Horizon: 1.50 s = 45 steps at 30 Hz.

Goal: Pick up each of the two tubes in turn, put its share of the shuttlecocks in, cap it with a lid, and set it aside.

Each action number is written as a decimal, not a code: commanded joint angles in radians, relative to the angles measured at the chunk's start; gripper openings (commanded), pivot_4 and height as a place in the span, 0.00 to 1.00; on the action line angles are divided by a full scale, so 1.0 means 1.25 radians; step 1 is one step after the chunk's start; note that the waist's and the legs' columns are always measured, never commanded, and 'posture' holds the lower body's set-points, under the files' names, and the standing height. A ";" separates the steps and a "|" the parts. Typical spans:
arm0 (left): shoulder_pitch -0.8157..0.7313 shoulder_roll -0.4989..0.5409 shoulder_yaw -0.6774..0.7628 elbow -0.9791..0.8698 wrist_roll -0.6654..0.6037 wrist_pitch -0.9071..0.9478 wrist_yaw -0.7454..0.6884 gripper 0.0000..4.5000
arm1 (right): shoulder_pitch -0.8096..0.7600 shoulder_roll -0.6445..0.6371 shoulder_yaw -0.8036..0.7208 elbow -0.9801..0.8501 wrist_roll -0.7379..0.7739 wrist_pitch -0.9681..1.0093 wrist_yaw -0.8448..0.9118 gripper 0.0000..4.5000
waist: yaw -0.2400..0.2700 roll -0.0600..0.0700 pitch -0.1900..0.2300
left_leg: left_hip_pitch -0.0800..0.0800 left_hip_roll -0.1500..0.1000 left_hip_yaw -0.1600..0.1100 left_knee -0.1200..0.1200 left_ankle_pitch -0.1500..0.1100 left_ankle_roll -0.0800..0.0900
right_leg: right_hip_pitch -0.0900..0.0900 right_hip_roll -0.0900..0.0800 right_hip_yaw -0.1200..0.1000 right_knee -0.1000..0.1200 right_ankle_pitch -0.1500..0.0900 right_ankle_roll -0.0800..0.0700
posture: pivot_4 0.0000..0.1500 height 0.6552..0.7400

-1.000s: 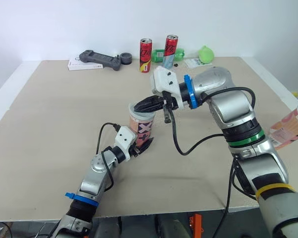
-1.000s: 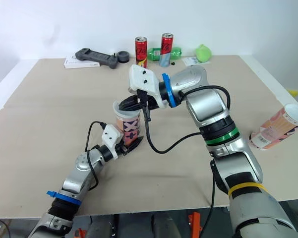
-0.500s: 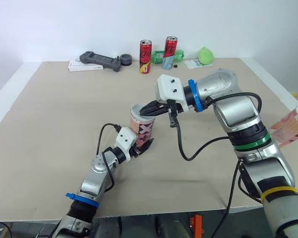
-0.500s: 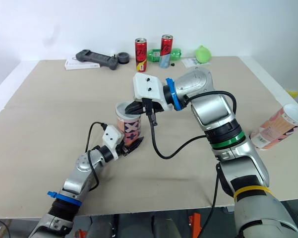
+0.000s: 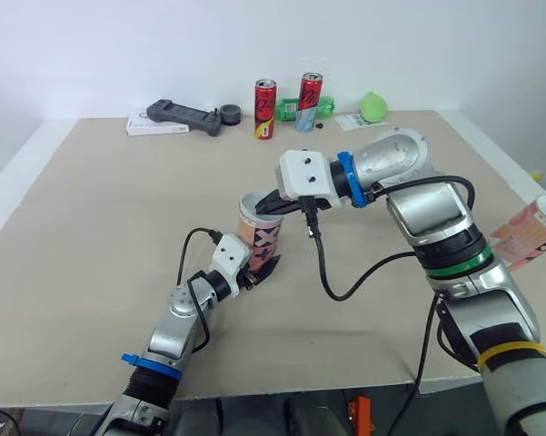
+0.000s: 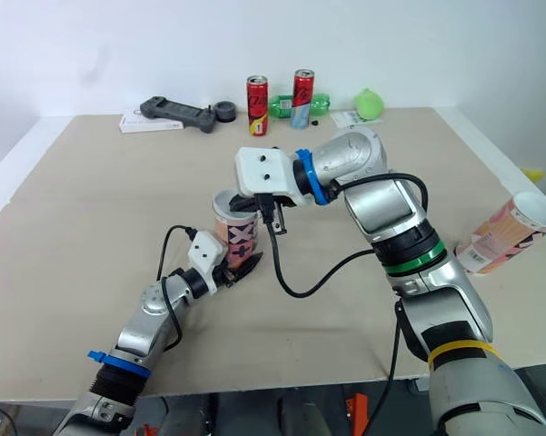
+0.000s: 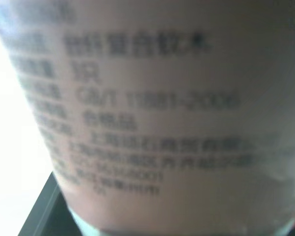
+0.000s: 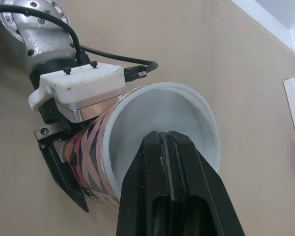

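Note:
A pink patterned tube (image 5: 260, 239) stands tilted at the middle of the table, its white inside (image 8: 186, 110) showing no contents. My left gripper (image 5: 257, 267) is shut on its lower part; the left wrist view shows its printed label (image 7: 147, 113) up close. My right gripper (image 8: 166, 141) hangs just over the tube's open mouth, fingers shut with nothing visible between them; its black fingers (image 6: 241, 201) reach the rim. A second pink tube (image 6: 511, 230) lies tilted at the table's right edge.
At the table's back stand two cans (image 5: 266, 108) (image 5: 311, 102), a green bottle (image 5: 295, 106), a green ball (image 5: 374, 104), a black roll (image 5: 230, 113) and a black controller (image 5: 183, 115) on a white box (image 5: 150, 122). My right arm's cable (image 5: 345, 277) loops beside the held tube.
My right gripper has shifted a little and dropped slightly over the tube's mouth. The tube and my left gripper have stayed put.

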 commanded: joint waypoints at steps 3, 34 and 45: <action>0.013 -0.001 -0.007 0.018 -0.001 0.016 0.000 0.66 | 0.056 -0.008 0.115 -0.005 -0.080 -0.016 0.045 0.00 | 0.000 0.000 -0.002 | 0.004 0.000 0.000 0.000 -0.002 -0.002 | 0.001 0.000 0.000 0.000 -0.001 -0.001 | 1.00 1.00; 0.024 -0.011 -0.005 0.018 -0.012 -0.004 0.011 0.66 | 0.104 0.107 -0.062 -0.038 0.030 0.071 0.031 0.00 | 0.000 -0.001 -0.024 | 0.026 0.002 0.000 -0.004 -0.019 -0.007 | 0.025 -0.001 -0.002 -0.011 -0.013 -0.004 | 1.00 1.00; 0.004 0.004 0.008 0.004 -0.086 0.003 -0.071 0.66 | 0.323 0.116 -0.415 -0.317 0.369 0.426 -0.206 0.58 | 0.010 0.000 -0.016 | -0.001 -0.001 -0.008 -0.003 -0.020 -0.001 | 0.010 0.000 -0.005 -0.012 -0.010 -0.005 | 1.00 1.00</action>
